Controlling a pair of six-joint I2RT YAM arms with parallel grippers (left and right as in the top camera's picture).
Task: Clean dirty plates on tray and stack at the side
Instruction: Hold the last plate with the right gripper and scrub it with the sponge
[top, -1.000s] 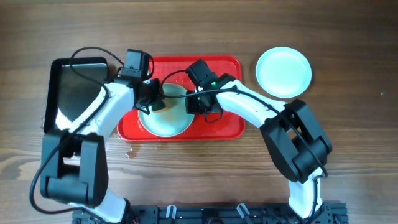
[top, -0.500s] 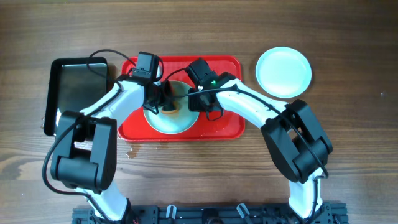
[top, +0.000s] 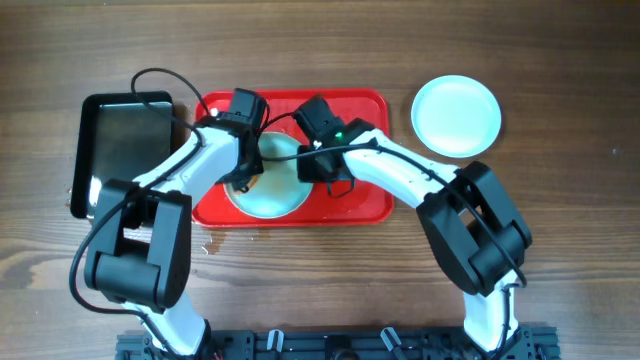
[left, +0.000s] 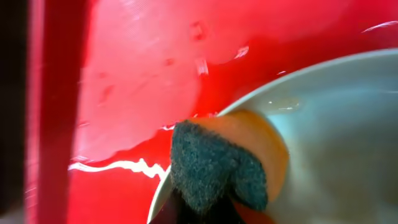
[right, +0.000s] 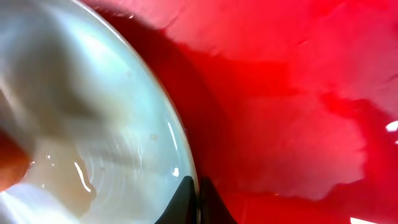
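Red tray (top: 362, 208) holds a plate (top: 276, 196) mid-scrub, left jaws clamping sponge (left: 217, 168), right jaws pinching rim; another plate (top: 456, 116) sits aside

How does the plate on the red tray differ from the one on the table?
The tray plate lies on the red tray; the side plate sits on the wooden table. The tray plate is wet with a sponge at its rim; the side plate looks clean and untouched. Arms partly cover the tray plate; the side plate is fully visible. Both are round and pale.
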